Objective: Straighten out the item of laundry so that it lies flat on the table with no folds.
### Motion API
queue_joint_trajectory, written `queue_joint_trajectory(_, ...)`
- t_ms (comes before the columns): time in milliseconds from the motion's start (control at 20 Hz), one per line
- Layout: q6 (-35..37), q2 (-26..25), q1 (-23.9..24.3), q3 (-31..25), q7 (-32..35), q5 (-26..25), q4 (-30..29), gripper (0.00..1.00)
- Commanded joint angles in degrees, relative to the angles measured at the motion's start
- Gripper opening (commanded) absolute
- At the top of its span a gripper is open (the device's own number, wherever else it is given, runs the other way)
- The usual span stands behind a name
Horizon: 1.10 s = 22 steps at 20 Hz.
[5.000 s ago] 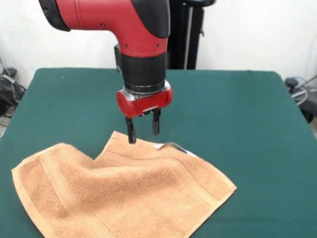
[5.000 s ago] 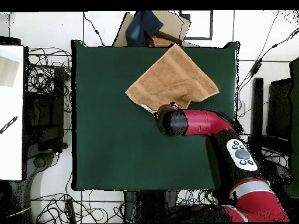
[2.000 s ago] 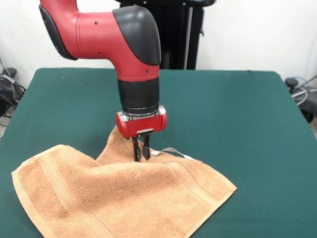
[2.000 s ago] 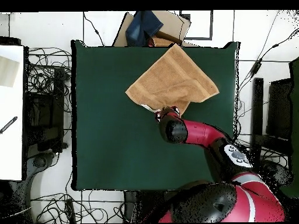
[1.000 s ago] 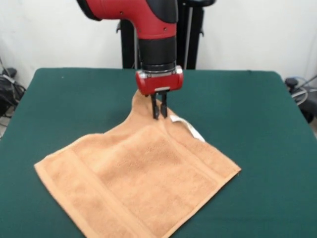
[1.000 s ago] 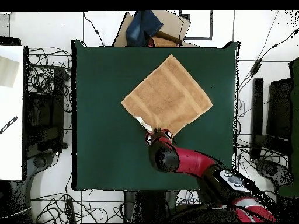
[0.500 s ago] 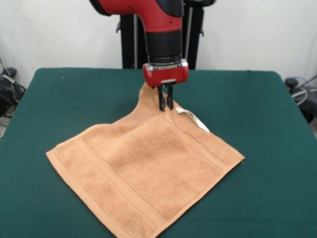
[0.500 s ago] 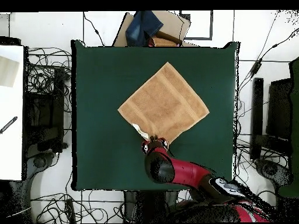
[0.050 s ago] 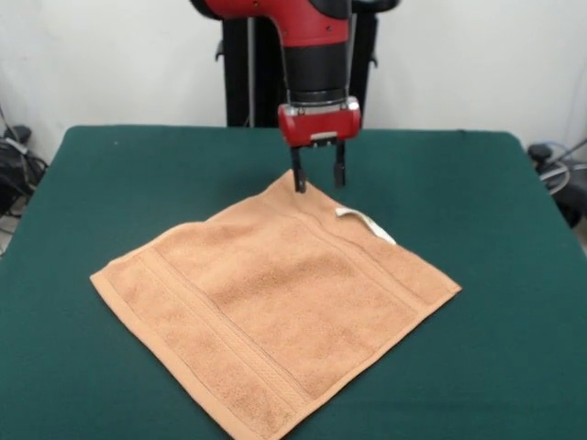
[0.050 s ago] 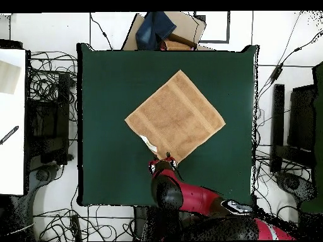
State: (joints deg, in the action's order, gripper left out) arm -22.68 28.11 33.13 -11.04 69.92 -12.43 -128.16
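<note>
A plain white wall backs the scene in the front view. A black upright stand rises against it. In the overhead view, the floor is pale and strewn with tangled black cables. A white panel lies at one side. A brown cardboard piece with a blue cloth sits at the far edge.
</note>
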Motion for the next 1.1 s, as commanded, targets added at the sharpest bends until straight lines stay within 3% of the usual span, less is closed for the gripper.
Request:
queue_joint_trajectory(50, -2.4, -0.3, -1.5, 0.6, 20.8, 6.0, -3.3, 1.00)
queue_joint_trajectory(650, 1.0, 5.3, -3.7, 0.7, 21.2, 9.0, -5.7, 1.00)
queue_joint_trajectory(900, 10.3, 18.3, -7.0, 1.4, 20.2, 13.7, -9.0, 1.00)
queue_joint_trajectory(1100, 16.5, 24.8, -7.8, 0.4, 19.2, 15.5, -9.6, 1.00)
